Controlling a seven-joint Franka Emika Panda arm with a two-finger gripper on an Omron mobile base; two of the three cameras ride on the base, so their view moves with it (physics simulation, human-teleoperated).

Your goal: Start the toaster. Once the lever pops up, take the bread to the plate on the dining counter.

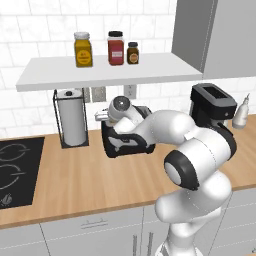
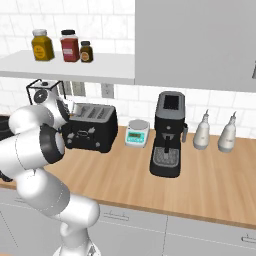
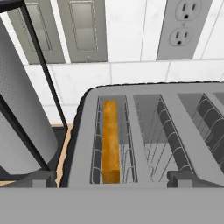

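1. Bread (image 3: 110,140) stands on edge in the leftmost slot of the toaster (image 3: 144,131), golden crust edge up, its top about level with the slot's rim.
2. Left of the toaster in the hand view stands a paper towel roll (image 3: 19,118) in a black wire holder (close enough that a wide swing of the hand could brush it).
3. By my judgement the slice will be light and fairly stiff once toasted, but brittle at the crust and easily crumbled; a gentle pinch across its two flat faces, near the top edge, looks the safest hold.
4. The slot's wire guides stand off from the slice, with a clear gap on its right, but the fingers still have little room beside it; a straight lift upward should keep it from snagging.
5. The gripper (image 3: 112,179) hovers above the toaster's near edge, its jaws spread wide and holding nothing, one tip to either side of the bread's slot.
6. In the right base view the toaster (image 2: 91,127) sits on the wood worktop, with a small scale (image 2: 136,133) and the coffee machine (image 2: 169,135) to its right.
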